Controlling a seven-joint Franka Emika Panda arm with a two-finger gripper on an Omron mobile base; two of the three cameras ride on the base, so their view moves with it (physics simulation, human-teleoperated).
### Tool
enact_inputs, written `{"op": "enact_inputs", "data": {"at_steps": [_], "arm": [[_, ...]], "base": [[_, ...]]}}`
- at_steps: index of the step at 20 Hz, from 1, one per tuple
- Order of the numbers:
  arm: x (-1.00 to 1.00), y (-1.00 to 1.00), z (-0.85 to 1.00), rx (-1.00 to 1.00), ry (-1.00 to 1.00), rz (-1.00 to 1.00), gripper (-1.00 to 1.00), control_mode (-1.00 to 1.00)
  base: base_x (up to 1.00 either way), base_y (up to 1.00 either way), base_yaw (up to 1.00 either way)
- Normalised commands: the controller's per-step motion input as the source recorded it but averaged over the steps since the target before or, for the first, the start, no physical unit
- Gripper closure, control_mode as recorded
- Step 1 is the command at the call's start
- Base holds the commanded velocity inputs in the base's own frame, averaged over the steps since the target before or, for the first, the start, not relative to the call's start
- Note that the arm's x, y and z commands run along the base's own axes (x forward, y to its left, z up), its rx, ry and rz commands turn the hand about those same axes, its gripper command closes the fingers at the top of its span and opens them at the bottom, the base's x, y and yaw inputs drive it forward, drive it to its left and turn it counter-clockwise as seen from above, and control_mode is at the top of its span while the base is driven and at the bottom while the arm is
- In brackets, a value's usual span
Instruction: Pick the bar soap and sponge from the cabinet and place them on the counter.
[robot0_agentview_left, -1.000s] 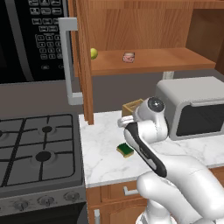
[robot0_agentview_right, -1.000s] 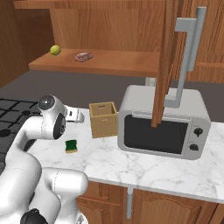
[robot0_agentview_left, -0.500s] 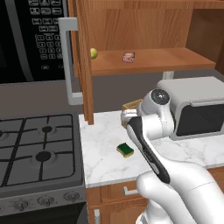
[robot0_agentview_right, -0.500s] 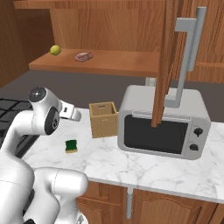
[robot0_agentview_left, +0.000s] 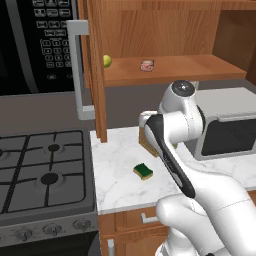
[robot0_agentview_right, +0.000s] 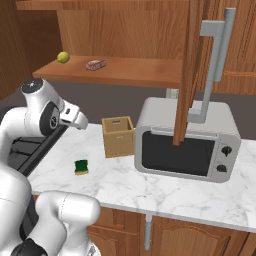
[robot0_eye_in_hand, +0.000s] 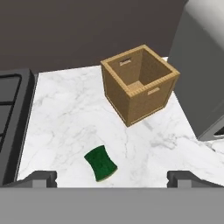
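The sponge (robot0_eye_in_hand: 101, 163) lay flat on the counter (robot0_agentview_left: 120, 185), green side up, near the front edge and a little way from the wooden box (robot0_eye_in_hand: 139, 82), so that half of the job looked done. The gripper (robot0_eye_in_hand: 111, 177) hung above the counter with its two fingers spread wide apart and nothing between them. The bar soap (robot0_agentview_right: 95, 64) sat on the shelf of the cabinet (robot0_agentview_left: 165, 70), a short way to the right of the little yellow-green fruit (robot0_agentview_right: 63, 57). So the step in hand seemed to be going up for the soap. For that, the arm would likely need to lift up high, reach in past the open cabinet door (robot0_agentview_left: 93, 75), and come down over the small soap with its fingers on both sides, then squeeze. The soap was small and low, so the fingers would have to line up well or it might slip away. The counter was white stone with grey lines. A grey microwave (robot0_agentview_right: 186, 139) stood on it just beside the box, and a black stove (robot0_agentview_left: 42, 167) sat at the other end. A dark oven with buttons (robot0_agentview_left: 42, 45) hung on the wall above the stove
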Motion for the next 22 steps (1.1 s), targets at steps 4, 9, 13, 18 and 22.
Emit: {"op": "enact_inputs", "data": {"at_steps": [4,9,13,18,22], "arm": [[-0.17,0.0,0.2,-0.08,-0.04,-0.01,-1.0,-1.0],[-0.03,0.0,0.31,-0.03,-0.08,0.0,-1.0,-1.0],[-0.02,0.0,0.51,0.0,-0.04,0.0,-1.0,-1.0],[-0.02,0.0,0.6,0.0,-0.04,0.0,-1.0,-1.0],[0.0,0.0,0.49,-0.01,-0.08,-0.02,-1.0,-1.0]], "base": [[0.0,0.0,0.0],[0.0,0.0,0.0],[0.0,0.0,0.0],[0.0,0.0,0.0],[0.0,0.0,0.0]]}}
